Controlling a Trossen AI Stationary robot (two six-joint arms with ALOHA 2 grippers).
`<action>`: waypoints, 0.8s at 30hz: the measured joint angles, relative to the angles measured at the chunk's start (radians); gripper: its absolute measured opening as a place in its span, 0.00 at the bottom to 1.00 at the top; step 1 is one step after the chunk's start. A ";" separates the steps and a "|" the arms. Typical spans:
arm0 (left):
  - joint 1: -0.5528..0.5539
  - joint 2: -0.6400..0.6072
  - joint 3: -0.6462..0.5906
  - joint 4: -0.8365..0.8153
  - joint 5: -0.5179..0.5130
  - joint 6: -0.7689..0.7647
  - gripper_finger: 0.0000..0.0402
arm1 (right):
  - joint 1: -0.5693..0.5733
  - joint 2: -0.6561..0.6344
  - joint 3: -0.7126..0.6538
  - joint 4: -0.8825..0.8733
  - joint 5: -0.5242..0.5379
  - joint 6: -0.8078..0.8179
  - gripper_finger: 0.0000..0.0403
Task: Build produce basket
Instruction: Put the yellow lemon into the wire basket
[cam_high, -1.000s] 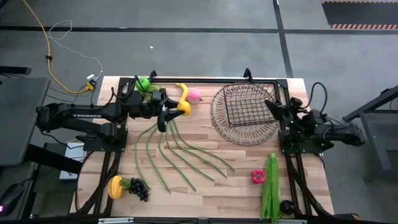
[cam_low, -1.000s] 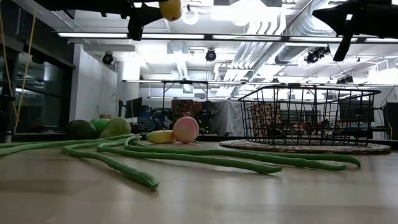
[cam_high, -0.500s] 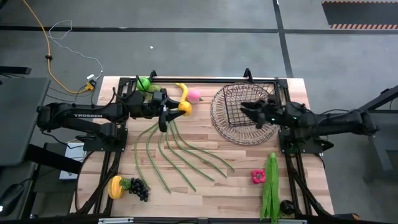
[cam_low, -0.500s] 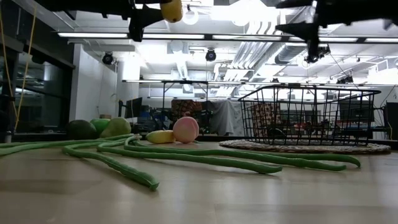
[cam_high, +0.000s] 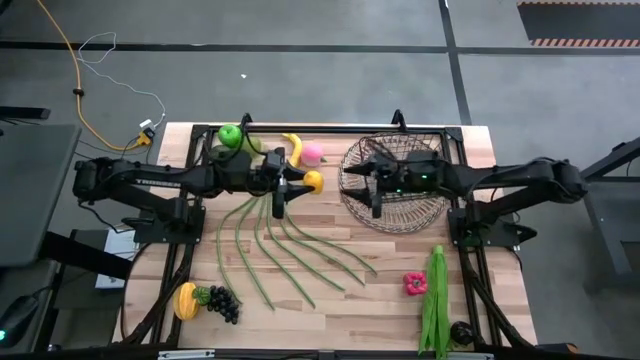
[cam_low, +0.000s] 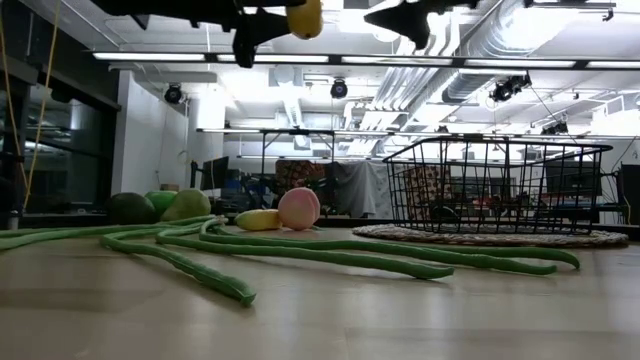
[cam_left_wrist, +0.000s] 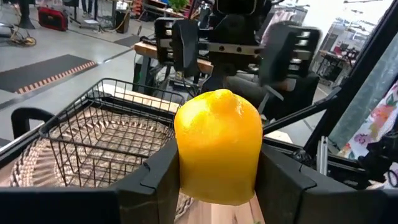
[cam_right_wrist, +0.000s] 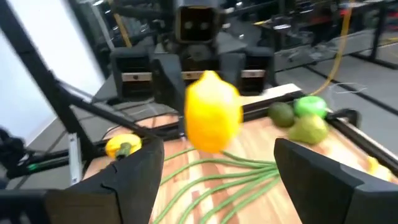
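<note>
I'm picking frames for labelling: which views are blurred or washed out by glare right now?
Right wrist view: motion-blurred all over, the lemon smeared. Left wrist view: lemon sharp, bright window glare behind. Low view: ceiling lights flare, leaving both arms as silhouettes. High view: evenly lit, sharp.

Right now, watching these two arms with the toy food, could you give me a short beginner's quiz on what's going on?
1. True or false: the left gripper is shut on the lemon.
2. What lies inside the basket? A) pink peach B) dark grapes C) no produce
3. Fill in: the right gripper, fingers open, hangs over the ___.

Key: 1 true; 2 C; 3 basket.
</note>
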 joint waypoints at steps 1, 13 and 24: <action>-0.002 0.012 0.011 0.001 0.000 0.009 0.39 | 0.000 0.021 0.014 0.000 -0.013 -0.001 0.73; -0.033 0.087 0.077 0.007 0.000 0.088 0.39 | 0.000 0.150 0.078 0.006 -0.032 -0.026 0.73; -0.032 0.086 0.078 0.008 0.000 0.090 0.39 | 0.000 0.145 0.079 0.025 -0.032 -0.045 0.60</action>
